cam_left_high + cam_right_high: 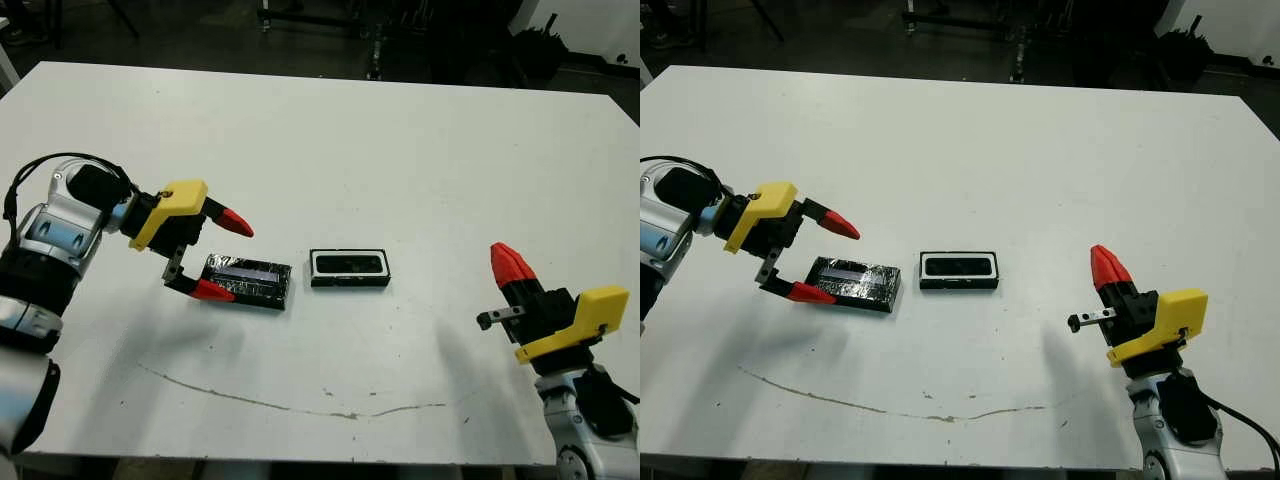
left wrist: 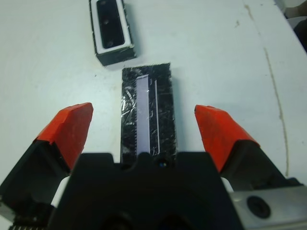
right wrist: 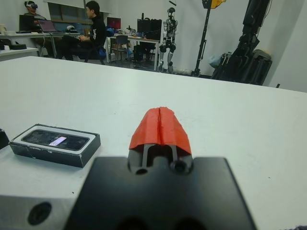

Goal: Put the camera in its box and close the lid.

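Glossy wrinkled lid (image 1: 247, 281) between wide left gripper (image 1: 220, 256), camera (image 1: 349, 265) seemingly in white-lined box (image 1: 349, 281), right gripper (image 1: 509, 262) pinched together

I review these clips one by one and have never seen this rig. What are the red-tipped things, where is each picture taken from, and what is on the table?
The red-tipped things are the two grippers of a humanoid robot at a white table. Two pictures come from its head, looking down; the other two come from cameras on its wrists, looking along the fingers.

On the table lie a glossy black lid with a pale stripe and, beside it, a small box with a white lining. A flat black camera already lies inside the box.

The left gripper is open, its fingers either side of the lid's near end, gripping nothing yet. The right gripper is shut and empty, off to the right of the box.
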`<state>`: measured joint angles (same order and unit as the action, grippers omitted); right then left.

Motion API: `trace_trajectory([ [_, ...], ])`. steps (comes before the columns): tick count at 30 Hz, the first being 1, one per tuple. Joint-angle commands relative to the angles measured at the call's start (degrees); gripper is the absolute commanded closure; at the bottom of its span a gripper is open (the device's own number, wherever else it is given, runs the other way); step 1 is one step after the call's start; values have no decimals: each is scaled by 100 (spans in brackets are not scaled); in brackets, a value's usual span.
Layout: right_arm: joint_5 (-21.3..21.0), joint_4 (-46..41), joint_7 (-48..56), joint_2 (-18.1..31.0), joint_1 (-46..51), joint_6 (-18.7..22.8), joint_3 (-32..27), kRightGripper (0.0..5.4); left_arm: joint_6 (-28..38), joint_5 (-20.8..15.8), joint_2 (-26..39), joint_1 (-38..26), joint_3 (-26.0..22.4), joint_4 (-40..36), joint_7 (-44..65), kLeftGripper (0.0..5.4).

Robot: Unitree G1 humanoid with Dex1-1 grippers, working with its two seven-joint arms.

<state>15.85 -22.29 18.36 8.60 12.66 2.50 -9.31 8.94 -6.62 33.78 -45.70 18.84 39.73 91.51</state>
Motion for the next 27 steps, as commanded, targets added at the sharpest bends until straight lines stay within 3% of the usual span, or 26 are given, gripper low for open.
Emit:
trace_trajectory([
  [1, -36, -33, -55, 97, 32, 89, 15, 539, 218, 159, -71, -139, -63, 309, -29, 0],
  [27, -4, -97, -94, 132, 79, 188, 54, 539, 467, 444, -252, -274, -34, 947, 98, 0],
])
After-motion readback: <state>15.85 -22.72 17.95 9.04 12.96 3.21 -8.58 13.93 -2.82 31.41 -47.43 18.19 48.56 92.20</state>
